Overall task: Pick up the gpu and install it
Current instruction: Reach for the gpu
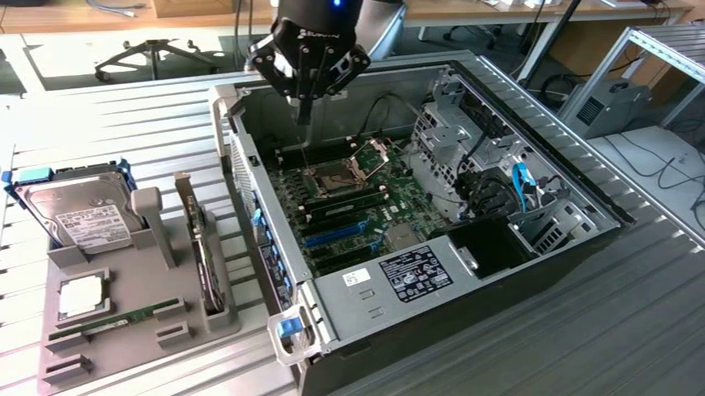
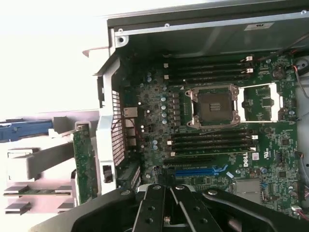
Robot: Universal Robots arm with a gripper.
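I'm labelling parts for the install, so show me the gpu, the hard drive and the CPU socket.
gpu (image 1: pixel 206 256): exterior view, its upright top edge.
hard drive (image 1: pixel 94 221): exterior view, white label.
CPU socket (image 1: pixel 328 180): exterior view, socket centre.

My gripper (image 1: pixel 304 114) hangs at the far side of the scene, a little toward the exterior view's left of centre, and I point it almost straight down. My two fingers (image 1: pixel 300 92) are pressed together, meeting in one narrow tip with nothing caught between them. Above them my black linkages (image 1: pixel 276 62) spread outward like shoulders from the gripper's body, which joins my arm (image 1: pixel 384 29) at the far edge. Seen from my wrist, the same fingers (image 2: pixel 153 209) lie side by side as closed dark bars, flanked by the wider outer links.
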